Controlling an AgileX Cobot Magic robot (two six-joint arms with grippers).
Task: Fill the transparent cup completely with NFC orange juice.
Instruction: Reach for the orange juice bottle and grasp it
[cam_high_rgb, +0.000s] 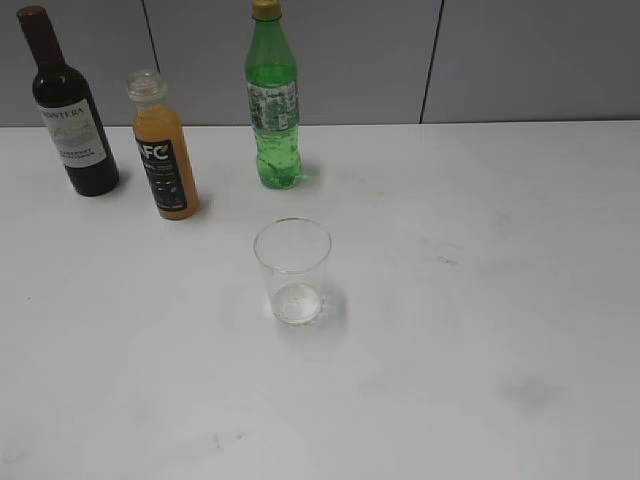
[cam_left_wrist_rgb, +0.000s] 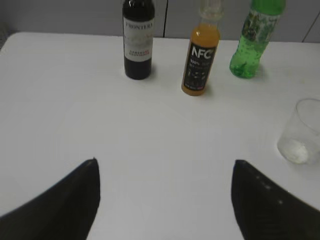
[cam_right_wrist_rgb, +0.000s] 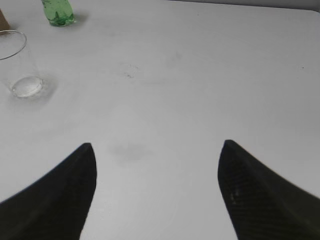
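Above table (cam_left_wrist_rgb: 75, 125), left claw (cam_left_wrist_rgb: 165, 165) spread wide

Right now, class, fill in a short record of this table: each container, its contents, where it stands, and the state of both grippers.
transparent cup: empty, upright, near the table's middle, in front of the bottles
NFC orange juice: bottle nearly full, upright, between the other two bottles
wine bottle: dark, upright, far left
green soda bottle: upright, behind the cup
left gripper: open, holding nothing, facing the bottles
right gripper: open, holding nothing, over bare table
pouring: not yet begun
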